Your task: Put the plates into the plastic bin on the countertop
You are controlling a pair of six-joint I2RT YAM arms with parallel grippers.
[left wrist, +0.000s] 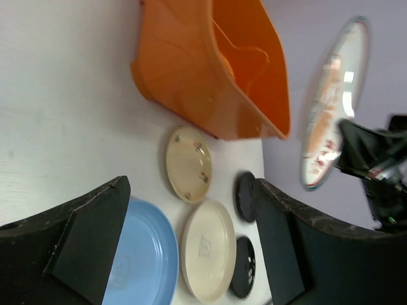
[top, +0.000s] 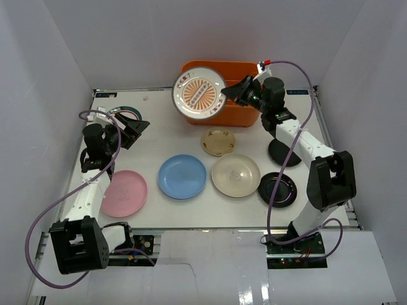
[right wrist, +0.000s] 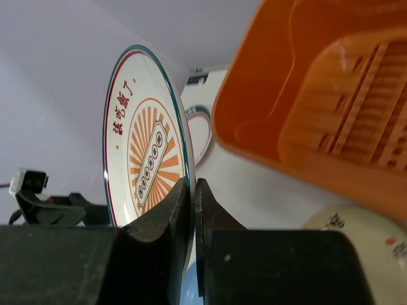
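Red Chinese characters [right wrist: 122,109] rim the white plate [right wrist: 149,143] pinched by right tool [right wrist: 192,185]

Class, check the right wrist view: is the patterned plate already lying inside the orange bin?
No, the right end effector clamps the patterned plate by its rim, on edge and outside the orange bin.

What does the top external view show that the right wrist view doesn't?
Only the top external view shows the pink plate and the nearer glossy black plate lying on the countertop. Only the right wrist view shows the orange bin's slotted bottom and the right claw pinching the sunburst-patterned plate's rim, seen edge-on. Both show that plate held up near the bin, not yet set inside.
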